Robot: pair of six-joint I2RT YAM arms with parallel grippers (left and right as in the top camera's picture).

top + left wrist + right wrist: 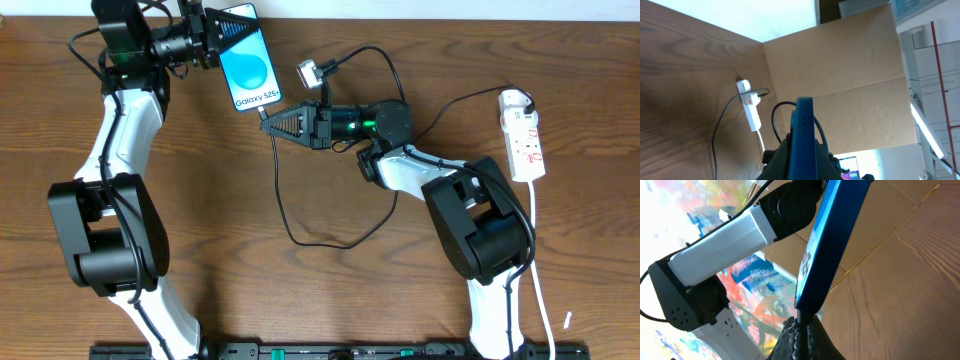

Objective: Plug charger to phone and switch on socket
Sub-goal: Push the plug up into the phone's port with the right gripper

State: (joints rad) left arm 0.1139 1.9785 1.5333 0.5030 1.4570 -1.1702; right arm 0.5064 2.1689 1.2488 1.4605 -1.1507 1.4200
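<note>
We see a brown wooden counter (pixel 330 290) filling the overhead view, with the left arm (pixel 110 200) reaching up its left side and the right arm (pixel 480 230) bent in from the lower right; next in size is the socket (pixel 525 140), a white strip with red marks lying lengthwise near the counter's right edge, close beside the right arm's elbow, its thick white cord (pixel 537 260) trailing down towards the near edge; whether its switch is on we cannot tell; the left wrist view shows the same socket (pixel 751 107) far off across the wood; the phone (pixel 248 65) sits at the top of the counter, lifted off the surface, its blue screen facing up and tilted, its lower end pointing towards the right arm; the left end effector (pixel 215 35) is clamped on the phone's upper end, and from that wrist we see the phone (pixel 804 130) edge-on between the fingers; the charger (pixel 300 243) loops in a long black curve across the middle of the counter, and the right arm's small pale wrist camera sits just right of the phone; the right end effector (pixel 268 122) is pinched narrow on the charger's free end, and in its wrist view the closed tips (pixel 801 335) hold the plug right against the bottom edge of the phone (pixel 827 245); whether the plug is seated we cannot tell.
</note>
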